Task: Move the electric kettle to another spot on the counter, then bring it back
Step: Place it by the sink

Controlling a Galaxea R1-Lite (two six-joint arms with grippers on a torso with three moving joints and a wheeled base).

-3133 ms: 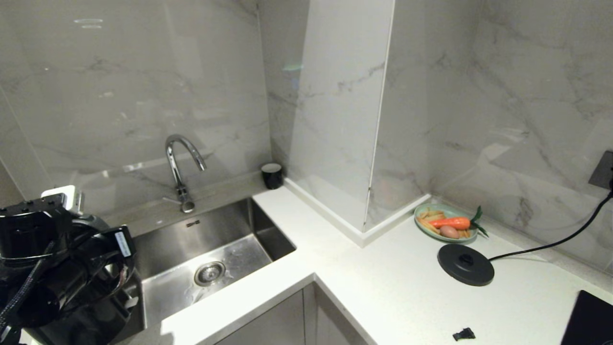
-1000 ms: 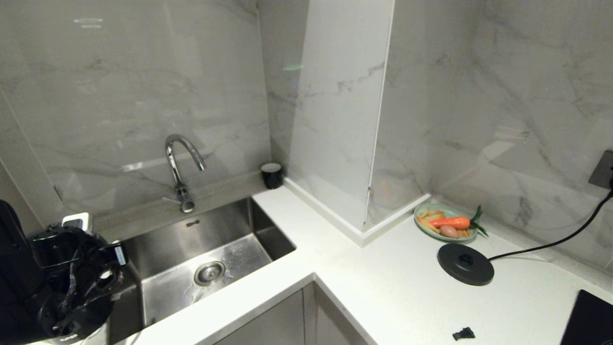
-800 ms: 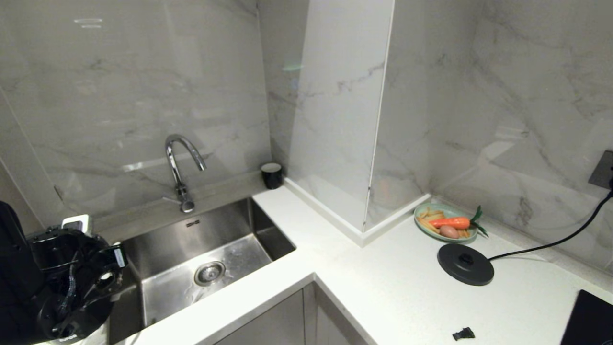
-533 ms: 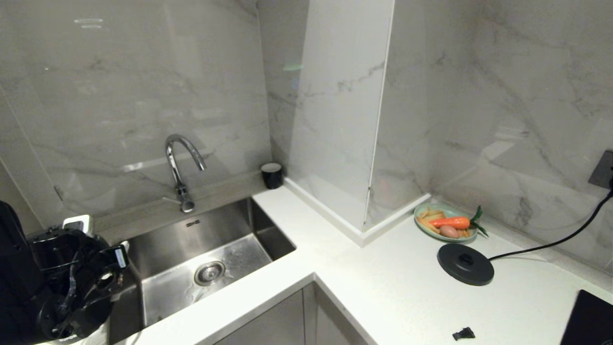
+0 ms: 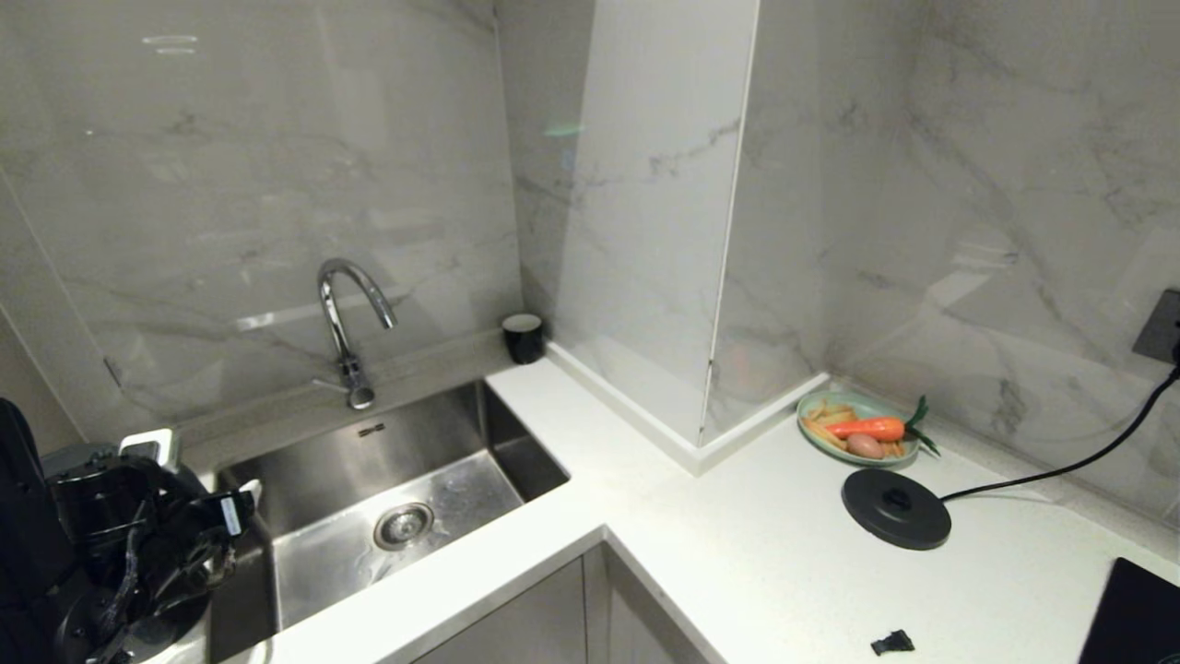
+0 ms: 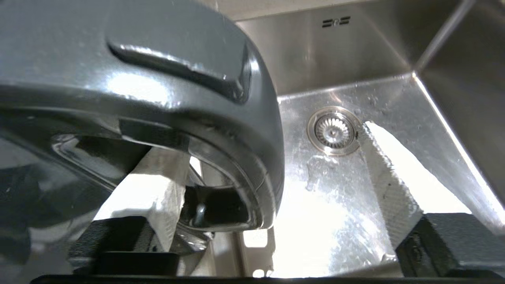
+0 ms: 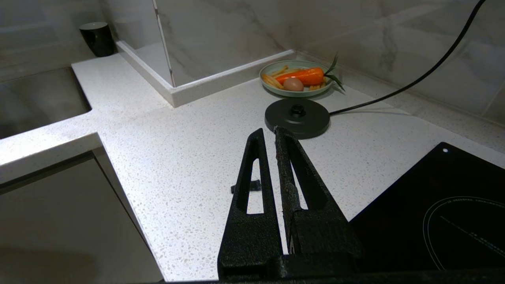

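**Black kettle standing beside the sink, left tool spread wide around its handle**

Black plastic is filling most of your left wrist view: the electric kettle [image 6: 130,79] is sitting right against the left tool [image 6: 272,205], its loop handle arching between the two white-padded fingers [image 6: 390,173]. Those fingers are standing wide apart and are not pressing on the handle, so you are gripping nothing there. In the head view the left tool [image 5: 198,544] is hanging low at the left edge of the sink [image 5: 387,516], with the kettle's round lid [image 5: 69,456] just behind the arm, on the strip of desk left of the sink.

Beyond that tool, the steel sink is lying with its drain [image 6: 334,131] showing between the fingers.

Your right tool [image 7: 268,136] is resting with its two black fingers nearly together and holding nothing, hovering over the white speckled desk [image 7: 177,150]. Ahead of it the round base disc [image 7: 297,117] is lying empty, its cord [image 7: 414,79] running off toward the wall. Just past the disc a green plate [image 7: 294,75] is carrying a carrot and an egg. A small black scrap [image 7: 246,185] is lying under this tool, and the black cooktop [image 7: 442,213] is sitting just beside it.
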